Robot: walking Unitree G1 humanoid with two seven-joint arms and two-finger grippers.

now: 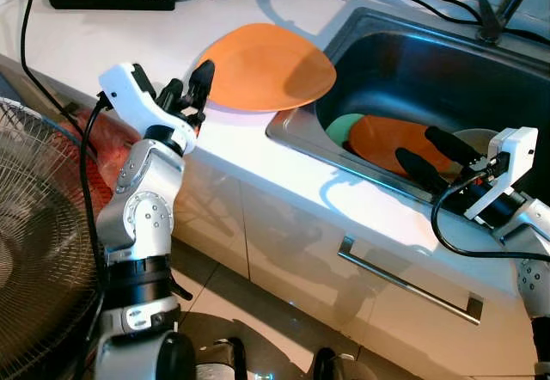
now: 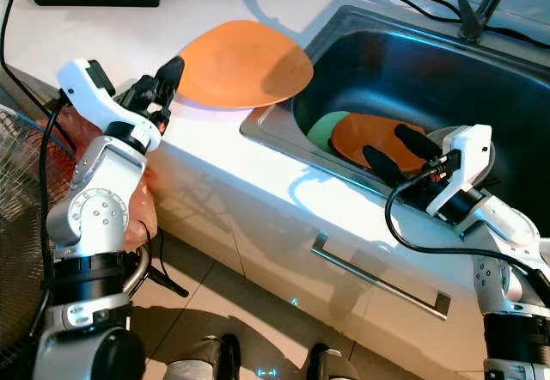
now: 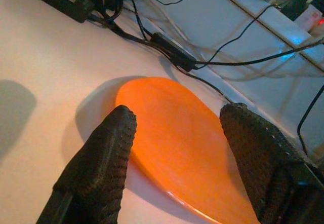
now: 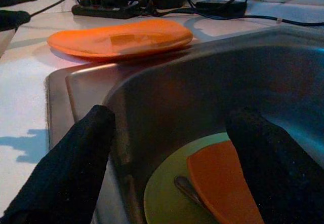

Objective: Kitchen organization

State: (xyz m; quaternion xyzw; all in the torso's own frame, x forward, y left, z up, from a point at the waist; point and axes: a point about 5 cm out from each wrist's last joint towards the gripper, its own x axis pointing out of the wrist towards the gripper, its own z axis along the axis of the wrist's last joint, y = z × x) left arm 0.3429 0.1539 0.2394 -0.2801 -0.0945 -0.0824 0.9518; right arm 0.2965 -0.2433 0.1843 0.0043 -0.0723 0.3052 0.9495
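Left hand (image 1: pixel 191 88) — fingers apart — at the orange plate (image 1: pixel 266 66) on the worktop (image 1: pixel 86 40); right hand (image 1: pixel 434 155) — fingers apart — above the sink (image 1: pixel 430 62).

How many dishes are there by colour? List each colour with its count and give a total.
Orange: 2, one plate on the counter lapping over the sink's edge, one plate inside the sink.
Green: 1, a plate in the sink under the orange one.
Whitish-grey: 1, a dish in the sink.
Total: 4
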